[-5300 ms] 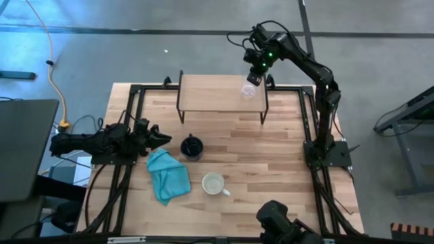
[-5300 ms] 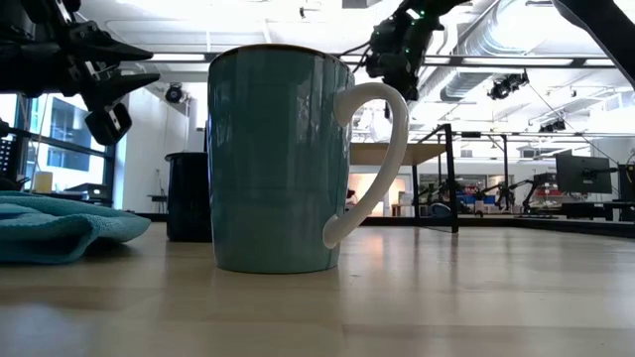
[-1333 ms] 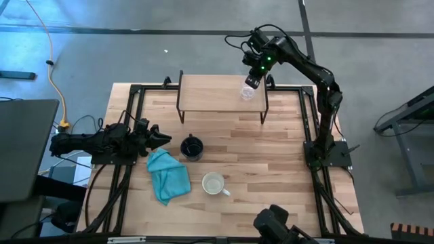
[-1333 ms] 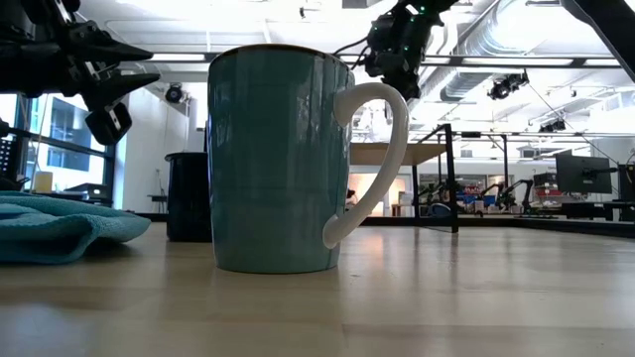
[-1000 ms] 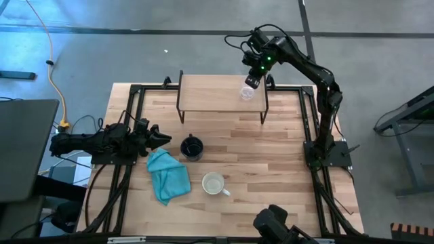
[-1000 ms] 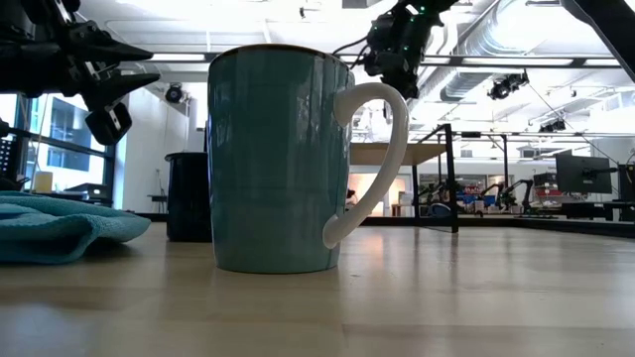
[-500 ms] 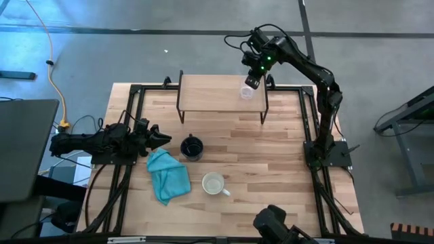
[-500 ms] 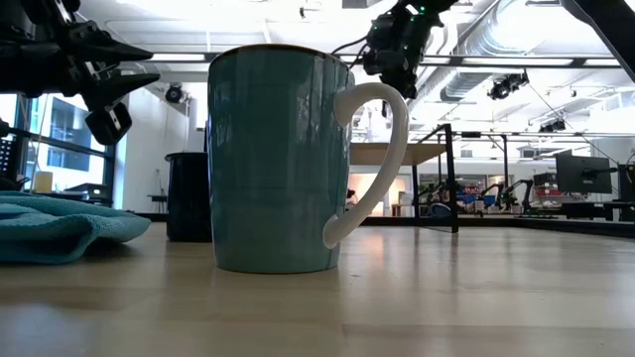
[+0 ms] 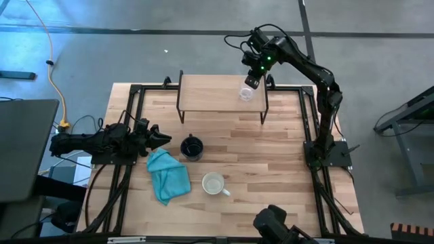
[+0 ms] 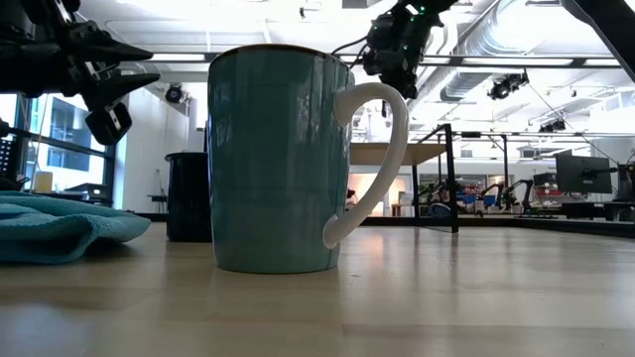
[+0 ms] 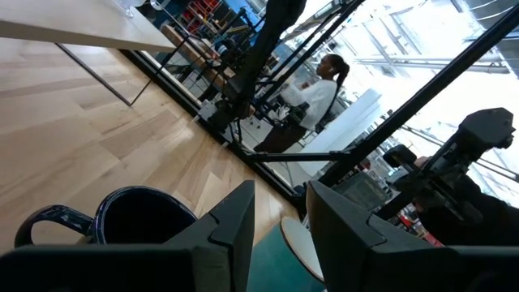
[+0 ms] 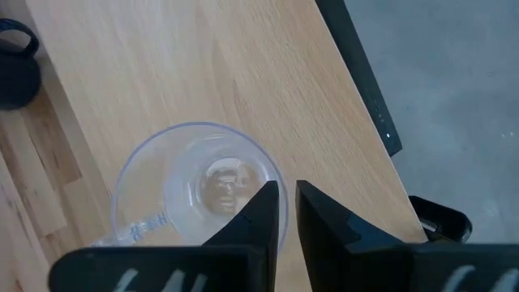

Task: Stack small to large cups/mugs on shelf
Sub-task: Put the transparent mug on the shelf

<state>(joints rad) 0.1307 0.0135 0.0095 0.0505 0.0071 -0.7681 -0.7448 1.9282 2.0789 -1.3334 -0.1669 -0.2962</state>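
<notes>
The low light-wood shelf on thin dark legs stands at the far edge of the butcher-block wooden counter, and the small clear glass cup sits upright on the shelf board near its right end. The right gripper hangs directly over that cup; in the right wrist view its dark fingers straddle the cup's rim with a narrow gap between them, one inside the rim and one outside, and I cannot tell whether they pinch the glass. Well in front of the shelf, the black mug stands on the counter, with the crumpled teal cloth just beside it and the mug with a white handle and pale inside nearer the front edge. The left gripper waits level beside the black mug, its fingers parted and empty.
</notes>
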